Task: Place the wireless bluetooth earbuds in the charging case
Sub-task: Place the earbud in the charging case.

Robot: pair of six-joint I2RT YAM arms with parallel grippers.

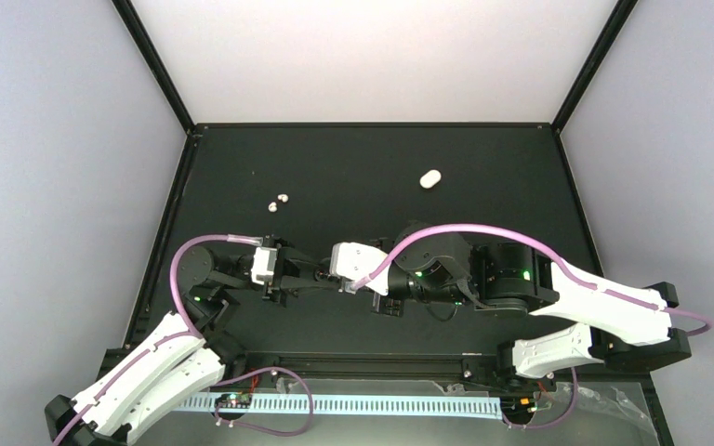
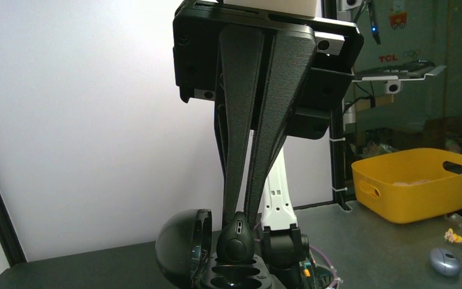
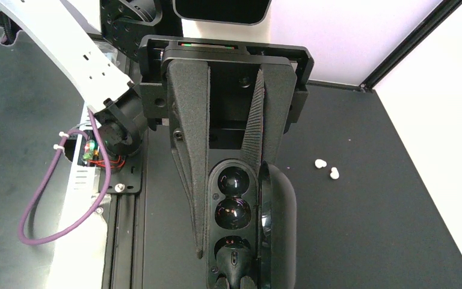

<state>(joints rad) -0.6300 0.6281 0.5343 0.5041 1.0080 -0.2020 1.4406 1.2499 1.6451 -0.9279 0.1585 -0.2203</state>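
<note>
At the near middle of the desk (image 1: 353,177), both arms meet tip to tip. Right end effector (image 3: 225,235): fingers apart, and it looks to us pinched on the charging case (image 3: 234,195), which is open, lid swung aside, two glossy wells bare. Left end effector (image 2: 239,220): closed narrow, its tips on a small black rounded piece (image 2: 237,239) standing at one end of the case. That piece is one of the wireless bluetooth earbuds.

Farther out, left of centre, two white specks lie on the desk just beside each other, well apart from the case. We judge the black earbud is not seated yet.

To do it well: keep the case level and wells up in the right grip. Keep the left on the black earbud and seat it in its well.

In the way: the crowded arms. Far right, a white oval piece (image 1: 430,178), unidentified.
</note>
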